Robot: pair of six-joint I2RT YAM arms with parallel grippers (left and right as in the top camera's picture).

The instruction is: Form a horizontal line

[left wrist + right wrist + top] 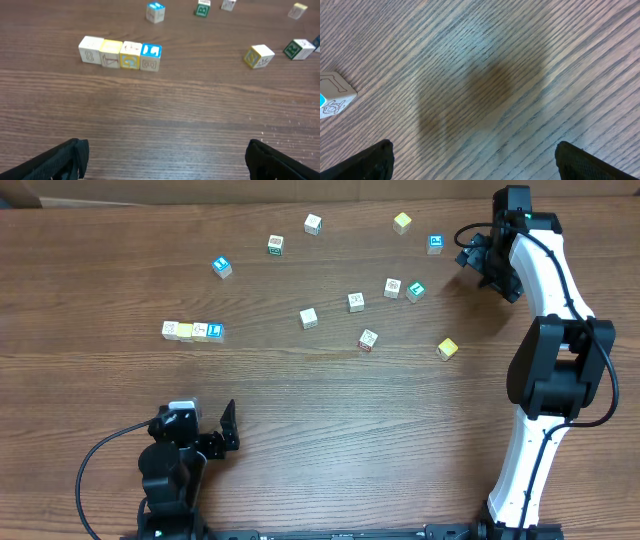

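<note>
The horizontal line (192, 331) is a short row of four touching cubes, white, yellow, white, blue, at the table's left. It also shows in the left wrist view (120, 53), far ahead of the fingers. My left gripper (222, 436) is open and empty near the front edge, well below the row; its fingertips frame bare wood (165, 157). My right gripper (478, 255) is open and empty at the far right, beside a blue-topped cube (435, 243). In the right wrist view its fingers (472, 160) span bare wood, with that cube (332, 93) at the left edge.
Loose cubes lie scattered across the far and middle table: a blue one (221, 266), white ones (313, 224) (308, 318) (356, 302), yellow ones (402, 222) (447, 348), green-printed ones (275, 245) (415, 291). The white right arm (545, 360) stands along the right side.
</note>
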